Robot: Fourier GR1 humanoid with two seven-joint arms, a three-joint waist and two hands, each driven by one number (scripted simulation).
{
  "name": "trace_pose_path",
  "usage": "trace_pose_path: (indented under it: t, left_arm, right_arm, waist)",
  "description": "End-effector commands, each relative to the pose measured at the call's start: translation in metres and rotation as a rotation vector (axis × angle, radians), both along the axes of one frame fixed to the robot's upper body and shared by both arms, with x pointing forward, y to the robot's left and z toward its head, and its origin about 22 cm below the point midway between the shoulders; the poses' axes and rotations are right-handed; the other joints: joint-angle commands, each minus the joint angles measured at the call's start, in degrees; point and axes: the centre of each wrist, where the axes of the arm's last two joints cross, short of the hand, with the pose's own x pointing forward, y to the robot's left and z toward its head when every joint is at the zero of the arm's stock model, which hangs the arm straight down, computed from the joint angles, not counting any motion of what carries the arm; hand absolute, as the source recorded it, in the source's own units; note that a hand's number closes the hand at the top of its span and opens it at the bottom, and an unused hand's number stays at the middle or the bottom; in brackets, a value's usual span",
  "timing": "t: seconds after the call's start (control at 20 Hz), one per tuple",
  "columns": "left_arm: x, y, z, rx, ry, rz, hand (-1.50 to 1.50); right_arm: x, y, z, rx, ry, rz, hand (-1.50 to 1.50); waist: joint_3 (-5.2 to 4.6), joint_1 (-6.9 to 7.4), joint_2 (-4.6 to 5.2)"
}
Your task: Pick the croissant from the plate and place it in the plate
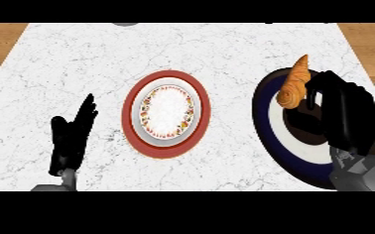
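Croissant (295,82) pinched by right robot hand (341,114) at blue plate (261,110). Lift it clear, then carry level to red plate (130,110). Left robot hand (73,134) rests open.

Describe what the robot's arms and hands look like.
Both hands are plain black: the left hand and the right hand each have slim fingers and a thumb. The forearms are grey. Only a short piece of the left forearm shows at the lower edge. More of the right forearm shows, in mottled grey. No cables, sleeves or markings show.
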Motion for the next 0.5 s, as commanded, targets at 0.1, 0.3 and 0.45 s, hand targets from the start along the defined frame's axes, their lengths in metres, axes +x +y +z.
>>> trace_pose_path:
  t: [0.1,0.3,0.45]
  left_arm:
    - [-0.005,-0.005,-0.019,0.016,-0.003,-0.009,0.00]
    - [0.009,-0.010,0.000,-0.008,-0.014,0.006,0.00]
    - [0.009,-0.028,0.005,0.007,-0.019,-0.029,0.00]
  right_arm:
    - [0.008,-0.035,-0.022,0.024,0.177,-0.029,1.50]
    - [0.000,-0.067,-0.047,0.084,0.291,0.005,1.50]
    - [0.017,-0.082,-0.057,0.067,0.450,-0.015,1.50]
  waist:
    - [0.01,0.92,0.35]
    - [0.06,0.75,0.33]
    - [0.09,1.46,0.47]
